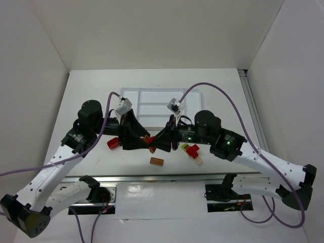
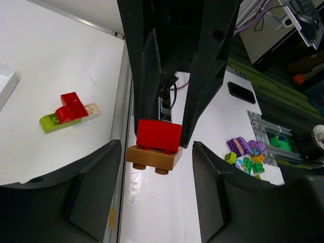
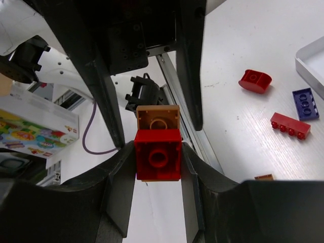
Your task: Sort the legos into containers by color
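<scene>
**Item:** red brick joined to an orange-brown brick, one stacked on the other.

**Location:** The pair was held off the table between the two arms. It hung over the near part of the surface, short of the white tray.

**Right gripper**: Its fingers were pressed against both sides of the red brick, clamping it.

**Left gripper**: It faced the right one head-on. Its fingers flanked the orange-brown brick with a narrow gap showing on each side, so the jaws stood parted and not gripping.

**Loose pieces on the table:**
- A rounded red brick lay to the left of the held pair.
- A loose orange-brown brick lay just nearward of the pair.
- A dark blue brick and a long red brick lay side by side, close to a tray corner. Both were hidden under the arms in the top view.
- A cluster lay to the right, with its pieces touching. It was made up of two red cluster bricks, a yellow-green brick and a tan brick.

**Tray:** It lay flat beyond the grippers, with its raised dividers visible. Its near edge was partly covered by the arms.
</scene>
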`<state>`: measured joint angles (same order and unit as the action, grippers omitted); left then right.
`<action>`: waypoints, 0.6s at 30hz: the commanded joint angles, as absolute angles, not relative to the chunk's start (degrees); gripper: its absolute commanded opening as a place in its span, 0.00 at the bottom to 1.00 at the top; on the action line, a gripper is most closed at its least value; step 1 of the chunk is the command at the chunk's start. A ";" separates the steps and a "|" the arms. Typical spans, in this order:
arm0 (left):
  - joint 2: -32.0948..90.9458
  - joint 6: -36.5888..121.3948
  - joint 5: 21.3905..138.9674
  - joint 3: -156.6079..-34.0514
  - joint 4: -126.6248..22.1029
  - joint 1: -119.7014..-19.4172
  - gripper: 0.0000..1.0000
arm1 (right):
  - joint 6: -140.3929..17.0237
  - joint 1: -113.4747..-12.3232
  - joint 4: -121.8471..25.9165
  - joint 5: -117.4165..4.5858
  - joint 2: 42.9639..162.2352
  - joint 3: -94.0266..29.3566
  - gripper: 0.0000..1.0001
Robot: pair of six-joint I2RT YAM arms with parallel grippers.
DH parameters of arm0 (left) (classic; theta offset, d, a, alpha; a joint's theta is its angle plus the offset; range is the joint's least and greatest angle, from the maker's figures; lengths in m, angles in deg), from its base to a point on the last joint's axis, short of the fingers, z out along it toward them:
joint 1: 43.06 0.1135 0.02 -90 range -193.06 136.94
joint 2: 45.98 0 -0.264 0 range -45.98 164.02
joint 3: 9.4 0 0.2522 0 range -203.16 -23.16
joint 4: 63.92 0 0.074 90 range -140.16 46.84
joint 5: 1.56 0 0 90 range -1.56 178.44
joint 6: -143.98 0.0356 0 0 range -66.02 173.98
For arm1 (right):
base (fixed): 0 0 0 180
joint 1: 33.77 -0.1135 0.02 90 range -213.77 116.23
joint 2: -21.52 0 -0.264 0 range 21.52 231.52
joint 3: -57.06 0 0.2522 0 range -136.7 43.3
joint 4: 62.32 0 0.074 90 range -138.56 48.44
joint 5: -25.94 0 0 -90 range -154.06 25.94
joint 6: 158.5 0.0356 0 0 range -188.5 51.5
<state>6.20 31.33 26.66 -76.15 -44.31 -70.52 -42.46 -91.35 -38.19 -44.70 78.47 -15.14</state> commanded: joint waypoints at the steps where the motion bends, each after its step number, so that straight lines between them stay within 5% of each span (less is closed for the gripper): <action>1: 4.91 33.41 25.51 -77.65 -45.07 -70.57 0.68 | -42.75 -91.16 -41.35 -43.23 78.47 -14.45 0.34; 4: 4.29 33.42 26.04 -76.96 -45.06 -70.57 0.51 | -42.75 -91.16 -41.97 -43.75 77.86 -13.92 0.34; 5: 3.51 33.94 27.08 -76.95 -45.06 -70.57 0.36 | -42.75 -91.16 -41.97 -44.54 77.86 -13.92 0.34; 9: 2.01 36.04 29.46 -76.95 -41.55 -70.57 0.08 | -43.36 -91.16 -39.69 -47.96 76.72 -14.53 0.34; 12: 1.48 36.76 30.78 -77.56 -39.52 -70.57 0.00 | -43.36 -91.16 -38.63 -50.78 76.19 -15.15 0.34; 18: 1.57 38.42 32.37 -78.09 -36.89 -70.57 0.00 | -44.59 -91.16 -34.15 -57.46 75.57 -16.90 0.33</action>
<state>2.09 35.26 31.60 -76.09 -37.97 -70.59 -43.90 -91.20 -36.77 -51.39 77.35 -14.26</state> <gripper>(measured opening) 0.428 0.435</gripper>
